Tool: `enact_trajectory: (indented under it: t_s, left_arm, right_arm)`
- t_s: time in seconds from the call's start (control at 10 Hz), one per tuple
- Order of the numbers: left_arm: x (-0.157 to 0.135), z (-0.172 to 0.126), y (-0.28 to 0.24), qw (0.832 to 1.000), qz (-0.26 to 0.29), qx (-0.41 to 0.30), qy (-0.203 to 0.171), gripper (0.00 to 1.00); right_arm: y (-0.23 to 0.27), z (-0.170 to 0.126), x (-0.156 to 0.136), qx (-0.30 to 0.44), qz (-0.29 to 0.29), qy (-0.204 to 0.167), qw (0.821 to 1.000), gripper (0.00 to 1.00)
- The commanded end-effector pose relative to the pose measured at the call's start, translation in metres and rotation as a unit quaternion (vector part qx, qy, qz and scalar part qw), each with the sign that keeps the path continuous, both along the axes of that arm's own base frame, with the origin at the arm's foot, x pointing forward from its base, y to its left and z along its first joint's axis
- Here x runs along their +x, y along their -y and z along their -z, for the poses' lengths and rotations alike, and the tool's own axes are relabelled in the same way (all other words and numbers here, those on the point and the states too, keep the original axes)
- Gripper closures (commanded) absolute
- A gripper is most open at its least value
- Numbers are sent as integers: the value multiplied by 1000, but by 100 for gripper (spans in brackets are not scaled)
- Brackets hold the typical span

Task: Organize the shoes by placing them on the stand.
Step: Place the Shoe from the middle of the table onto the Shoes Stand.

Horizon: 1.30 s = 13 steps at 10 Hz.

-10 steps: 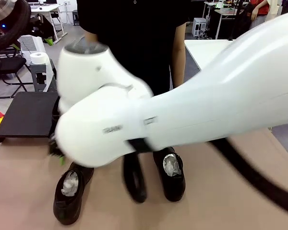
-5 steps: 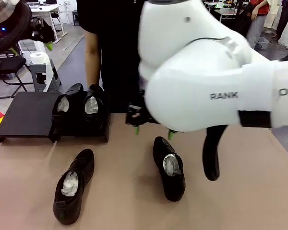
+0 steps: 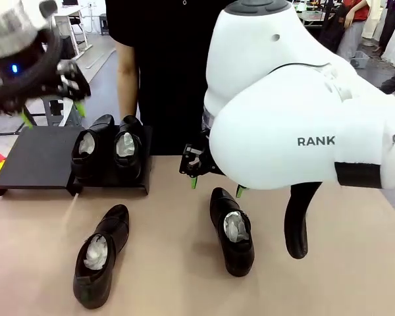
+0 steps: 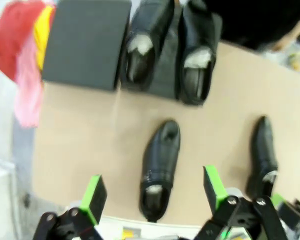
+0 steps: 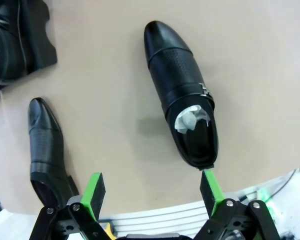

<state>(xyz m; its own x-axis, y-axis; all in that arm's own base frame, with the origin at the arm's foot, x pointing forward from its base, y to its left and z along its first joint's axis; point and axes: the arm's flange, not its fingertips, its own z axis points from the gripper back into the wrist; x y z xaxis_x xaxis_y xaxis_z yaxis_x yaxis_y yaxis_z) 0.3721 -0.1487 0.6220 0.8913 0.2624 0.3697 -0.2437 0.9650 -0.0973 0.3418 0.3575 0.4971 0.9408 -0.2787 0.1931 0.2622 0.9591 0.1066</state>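
Change since earlier: the right arm (image 3: 296, 112), which a second ago swept as a blur across the left of the front view, has pulled back to the right. The left pincer (image 3: 55, 113) has come in at the upper left, above the stand (image 3: 36, 158). The two shoes on the table (image 3: 171, 283) lie where they lay.
Stand: at the table's far left. It carries two shoes side by side at its right end, the left-hand shoe (image 3: 91, 148) and the right-hand shoe (image 3: 127, 146), each with white paper showing. Its left part is bare.
Table: the near-left shoe (image 3: 100, 253) and the near-right shoe (image 3: 232, 230) lie well apart, both with heels toward the robot and both stuffed with paper.
Left pincer: jaws wide, holding nothing, raised well clear of the shoes.
Right pincer (image 3: 216, 186): jaws wide, holding nothing. It hangs over the toe end of the near-right shoe, apart from it.
Person: stands behind the stand, one arm (image 3: 126, 79) hanging down just behind the two shoes there.
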Motion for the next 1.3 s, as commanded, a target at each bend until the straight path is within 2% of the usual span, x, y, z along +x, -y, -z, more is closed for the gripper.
enact_trajectory:
  t_s: [0.0,0.3,0.4,0.5,0.7,0.8,0.9,1.0,1.2]
  left_arm:
    - [-32,35,-23,998,-9,-64,-26,0]
    - [-74,61,-57,994,-12,-75,-80,0]
    - [-67,58,-57,994,-14,-49,-92,0]
    - [-59,62,-44,995,-17,-65,-73,0]
    - [-71,65,-56,995,-21,-59,-83,0]
    - [-65,87,-47,985,45,-57,-153,0]
    - [-75,117,-54,973,90,-52,-205,0]
    - [-89,146,-70,968,132,-44,-209,0]
    - [-106,190,-85,952,178,-50,-243,0]
  right_arm:
    - [0,-5,8,-8,-6,0,1000,0]
    - [0,-5,8,-8,-6,0,1000,0]
    - [0,-5,8,-8,-6,0,1000,0]
    - [0,-5,8,-8,-6,0,1000,0]
    - [0,-5,8,-8,-6,0,1000,0]
    - [0,-5,8,-8,-6,0,1000,0]
    - [0,-5,8,-8,-6,0,1000,0]
    - [0,-5,8,-8,-6,0,1000,0]
    - [0,-5,8,-8,-6,0,1000,0]
